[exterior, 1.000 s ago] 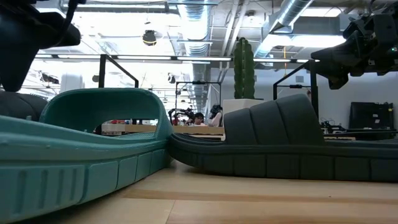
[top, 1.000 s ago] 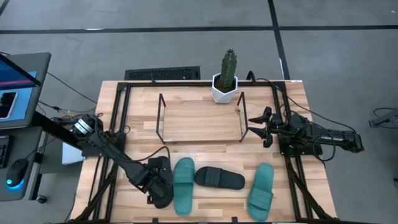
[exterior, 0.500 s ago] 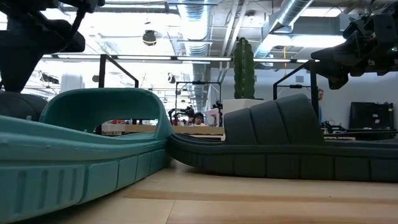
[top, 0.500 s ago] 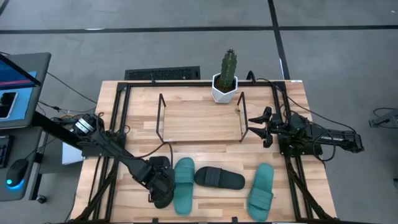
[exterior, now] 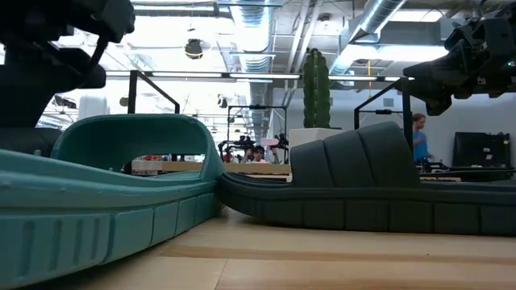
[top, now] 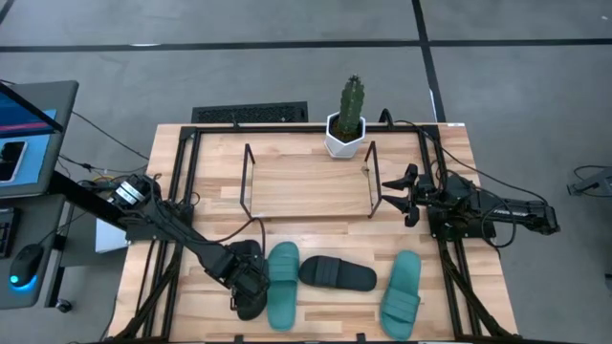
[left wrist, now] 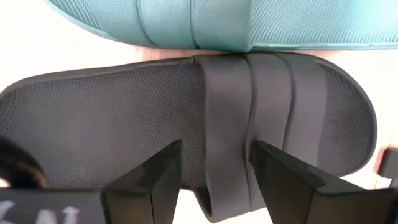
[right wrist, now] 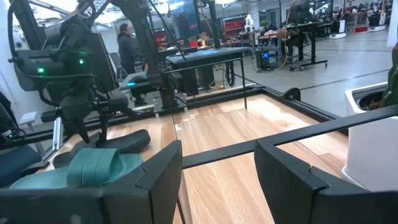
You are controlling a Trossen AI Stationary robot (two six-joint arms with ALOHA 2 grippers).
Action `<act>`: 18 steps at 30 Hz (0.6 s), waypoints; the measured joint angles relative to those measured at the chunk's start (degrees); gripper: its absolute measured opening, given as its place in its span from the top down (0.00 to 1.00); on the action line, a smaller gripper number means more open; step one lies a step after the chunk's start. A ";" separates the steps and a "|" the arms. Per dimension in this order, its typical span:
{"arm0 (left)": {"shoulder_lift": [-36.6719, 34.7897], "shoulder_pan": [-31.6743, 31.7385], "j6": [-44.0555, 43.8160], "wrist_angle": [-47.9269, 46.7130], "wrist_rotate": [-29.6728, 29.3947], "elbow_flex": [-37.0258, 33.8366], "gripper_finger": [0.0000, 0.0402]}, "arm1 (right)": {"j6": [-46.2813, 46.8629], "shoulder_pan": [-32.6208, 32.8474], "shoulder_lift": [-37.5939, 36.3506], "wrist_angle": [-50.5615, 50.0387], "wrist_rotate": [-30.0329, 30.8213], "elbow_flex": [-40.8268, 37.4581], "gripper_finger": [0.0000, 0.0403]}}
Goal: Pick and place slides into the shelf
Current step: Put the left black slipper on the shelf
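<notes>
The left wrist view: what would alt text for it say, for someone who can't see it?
The left gripper hangs open just above a black slide, its two dark fingers one over the footbed and one over the wide strap. A teal slide lies right alongside the black one on the wooden table.

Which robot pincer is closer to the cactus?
The right one. The right pincer hovers open just beside the shelf's end, not far from the cactus. The left pincer is down over a black slide at the table's front.
</notes>
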 joint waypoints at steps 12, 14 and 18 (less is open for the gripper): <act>0.00 0.31 0.09 2.13 4.66 -0.95 0.56 | 0.00 0.02 0.00 0.00 0.00 -0.02 0.52; 0.00 0.33 0.04 3.96 6.50 -2.23 0.61 | 0.00 0.01 0.01 -0.01 -0.02 -0.02 0.52; -0.04 0.46 -1.16 7.07 8.66 -4.83 0.78 | 0.00 0.02 0.02 0.00 -0.02 -0.02 0.52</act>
